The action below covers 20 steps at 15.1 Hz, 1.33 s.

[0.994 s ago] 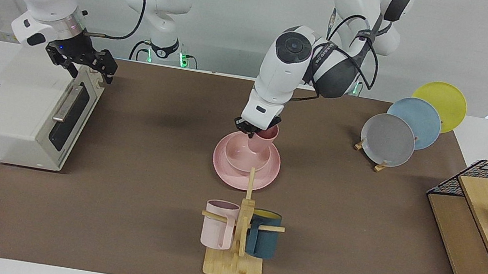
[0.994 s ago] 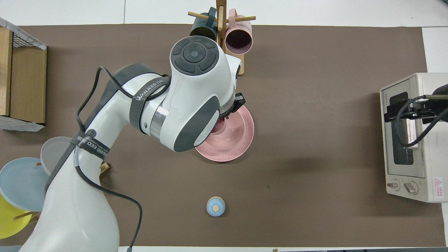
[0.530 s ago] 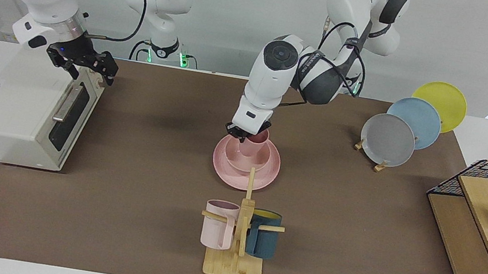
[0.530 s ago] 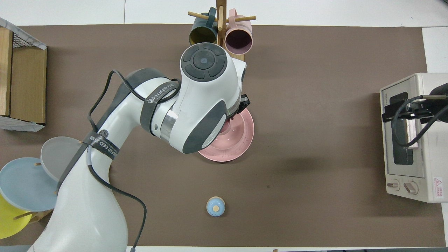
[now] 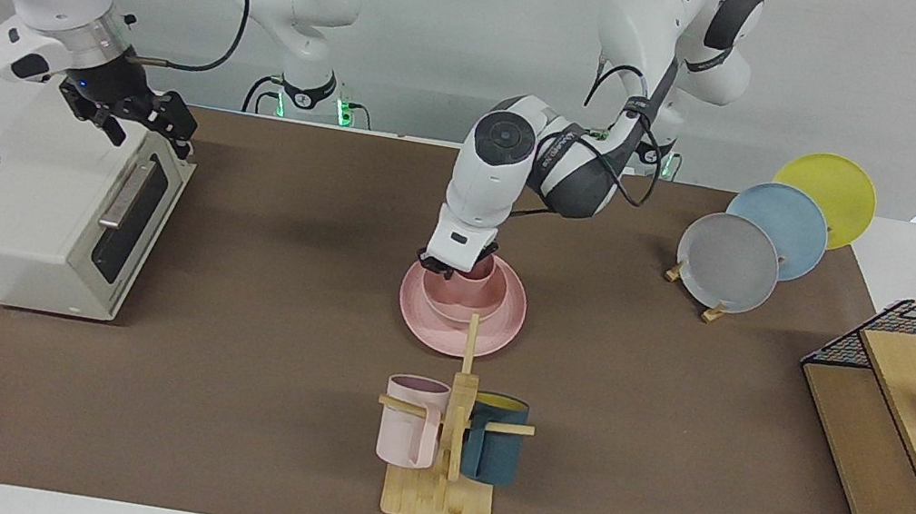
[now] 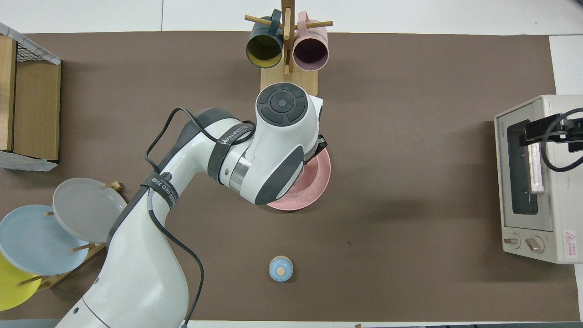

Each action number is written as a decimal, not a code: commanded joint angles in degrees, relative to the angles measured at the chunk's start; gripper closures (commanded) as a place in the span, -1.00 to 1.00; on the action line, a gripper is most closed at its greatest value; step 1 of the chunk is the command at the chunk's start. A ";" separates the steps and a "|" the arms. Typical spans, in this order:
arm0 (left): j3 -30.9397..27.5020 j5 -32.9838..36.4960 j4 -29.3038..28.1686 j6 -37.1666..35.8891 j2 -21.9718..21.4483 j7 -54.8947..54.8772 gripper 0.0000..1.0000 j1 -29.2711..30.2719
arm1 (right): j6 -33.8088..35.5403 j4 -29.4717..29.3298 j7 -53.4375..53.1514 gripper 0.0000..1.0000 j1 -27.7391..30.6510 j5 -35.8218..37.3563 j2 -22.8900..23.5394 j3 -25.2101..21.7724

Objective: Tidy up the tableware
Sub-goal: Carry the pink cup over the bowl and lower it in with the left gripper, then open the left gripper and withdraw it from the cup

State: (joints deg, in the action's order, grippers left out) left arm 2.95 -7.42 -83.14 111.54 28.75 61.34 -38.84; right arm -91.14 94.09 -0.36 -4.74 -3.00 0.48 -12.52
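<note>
The pale-pink plate [image 5: 506, 320] lies mid-table with the pale-pink bowl [image 5: 461, 294] on it. The pale-pink cup [image 5: 481, 267] stands low inside the bowl, only its rim showing. My left gripper [image 5: 449, 267] is down at the bowl's rim and shut on the cup's wall. In the overhead view the left arm covers the cup, the bowl and most of the plate [image 6: 315, 182]. My right gripper [image 5: 132, 121] hangs open and empty over the toaster oven [image 5: 53, 202], and it also shows in the overhead view [image 6: 549, 133].
A wooden stand [image 5: 440, 484] with a pink and a teal mug is farther from the robots than the plate. A rack of grey, blue and yellow plates [image 5: 753, 253] and a wire shelf [image 5: 913, 403] are at the left arm's end. A small blue knobbed piece [image 6: 280, 269] lies nearer the robots.
My left gripper has come down with the cup, which has gone from above the bowl to inside it. My right gripper has drifted a little over the oven.
</note>
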 commanded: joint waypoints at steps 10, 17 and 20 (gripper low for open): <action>-1.46 2.58 -3.00 1.85 -1.51 0.97 -1.00 -1.85 | 3.33 -2.51 1.33 -1.00 0.52 1.24 0.40 3.37; -1.90 2.49 0.34 -12.19 -12.92 -8.59 -1.00 8.15 | 3.15 -2.51 2.74 -1.00 0.26 3.53 0.40 4.60; -1.90 2.41 0.35 -17.04 -18.54 -16.92 -1.00 15.53 | 3.77 -2.42 2.82 -1.00 0.17 3.44 0.40 4.61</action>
State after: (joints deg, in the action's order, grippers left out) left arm 0.60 -5.68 -81.66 97.83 14.05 49.98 -27.72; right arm -88.95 92.48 1.01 -4.91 -0.32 0.50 -8.25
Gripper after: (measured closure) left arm 0.000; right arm 0.000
